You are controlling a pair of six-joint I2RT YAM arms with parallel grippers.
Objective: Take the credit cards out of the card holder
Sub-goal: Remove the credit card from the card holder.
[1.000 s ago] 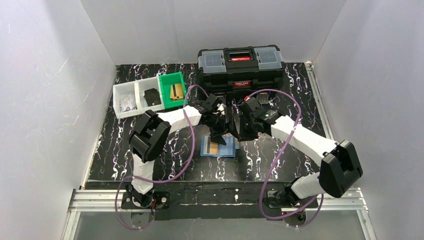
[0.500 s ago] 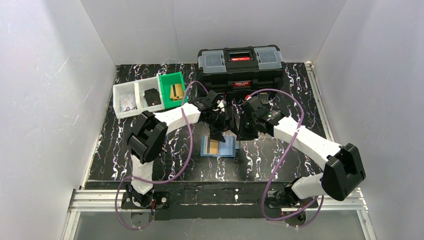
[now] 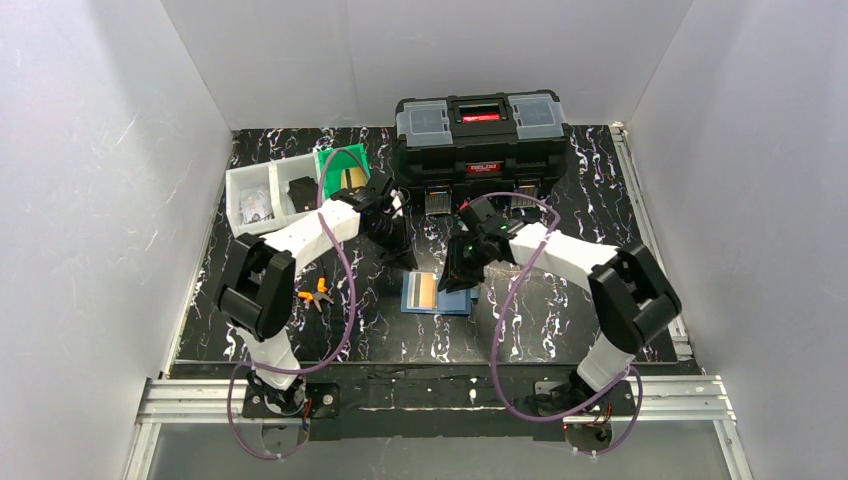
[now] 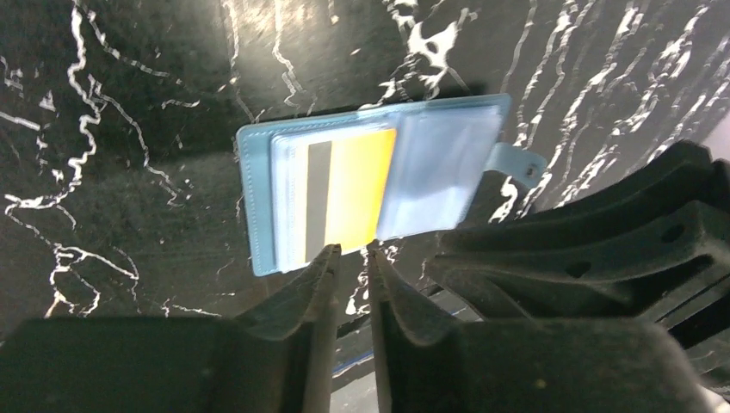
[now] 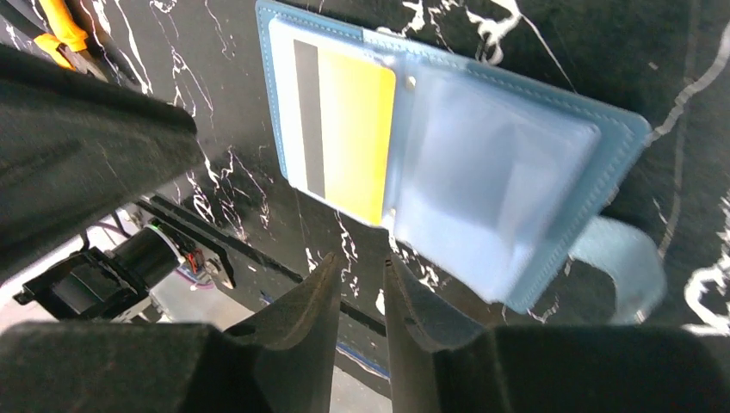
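Inside open card holder (image 4: 370, 189), orange card (image 4: 357, 185)

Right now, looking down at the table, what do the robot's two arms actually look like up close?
Both are built alike: the left arm and right arm have white link shells, chunky black joint housings and black bases on a metal rail. A purple cable loops loosely along each. A small green light glows near the right wrist. The left gripper and right gripper are matte black, with two tapered fingers.

The red label on the black toolbox (image 3: 478, 135) is seemingly too small to read.
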